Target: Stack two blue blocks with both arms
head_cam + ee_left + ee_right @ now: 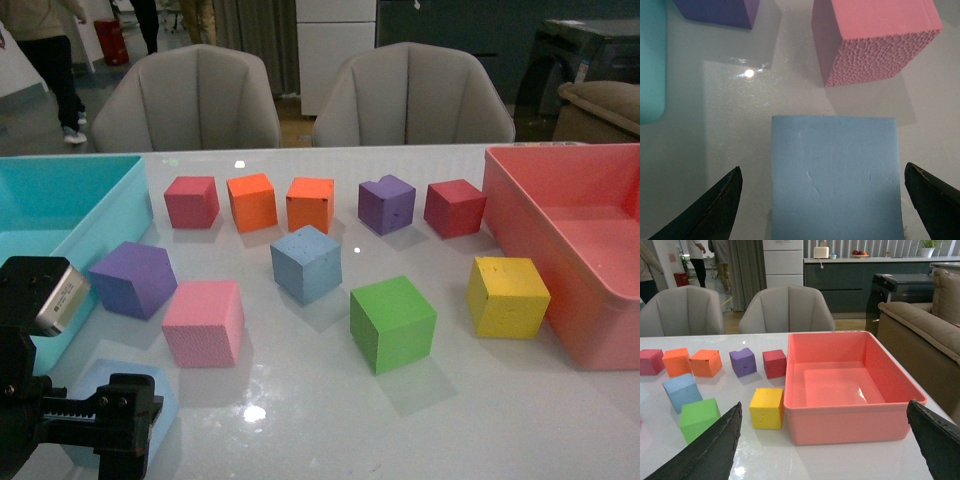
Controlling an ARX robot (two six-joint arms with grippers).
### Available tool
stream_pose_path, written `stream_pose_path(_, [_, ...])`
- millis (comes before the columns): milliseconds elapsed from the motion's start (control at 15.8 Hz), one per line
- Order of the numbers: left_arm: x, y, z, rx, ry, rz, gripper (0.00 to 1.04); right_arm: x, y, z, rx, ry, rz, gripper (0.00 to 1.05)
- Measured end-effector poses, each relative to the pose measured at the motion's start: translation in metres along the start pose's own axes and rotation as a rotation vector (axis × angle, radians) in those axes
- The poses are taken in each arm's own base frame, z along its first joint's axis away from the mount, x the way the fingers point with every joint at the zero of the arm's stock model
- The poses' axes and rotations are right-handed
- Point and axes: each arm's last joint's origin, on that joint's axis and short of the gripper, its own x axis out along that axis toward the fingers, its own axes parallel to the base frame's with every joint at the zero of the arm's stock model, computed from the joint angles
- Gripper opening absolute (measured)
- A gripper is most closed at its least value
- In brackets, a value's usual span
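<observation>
One blue block [306,262] stands free in the middle of the white table, also seen in the right wrist view [681,391]. The other blue block [168,398] lies at the near left, mostly hidden by my left arm. In the left wrist view this block [836,175] sits between the spread black fingers [720,205], with a gap on each side. My left gripper [822,167] [138,420] is open around it. My right gripper [824,404] is open and holds nothing; it hovers facing the pink bin and is out of the front view.
A teal bin [60,200] stands at the left and a pink bin [570,230] at the right. Pink [204,322], purple [134,279], green [392,323] and yellow [507,296] cubes lie around the middle. Several cubes [252,202] line the back. Two chairs stand behind the table.
</observation>
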Motion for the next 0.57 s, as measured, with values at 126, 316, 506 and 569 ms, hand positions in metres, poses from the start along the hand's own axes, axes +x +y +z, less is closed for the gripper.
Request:
stream_pose_path(126, [0.0040,-0.0008,-0.0035,0.003,0.014,-0.006,0.98,0.0000,0.0000,0.0000,0.000,0.000,0.000,0.98])
stream_pose_path(316, [0.0052,-0.0018,-0.0040,0.014,0.017,-0.001,0.72,0.0000,0.0000,0.0000,0.000,0.000,0.000,0.98])
stream_pose_path(506, [0.0020,-0.0039,-0.0021,0.024,0.024,-0.001,0.47,0.0000,0.0000,0.0000,0.000,0.000,0.000,0.98])
stream_pose_path(569, [-0.0030,-0.0064,0.0013,0.030,0.020,-0.005,0.44,0.0000,0.0000,0.0000,0.000,0.000,0.000,0.98])
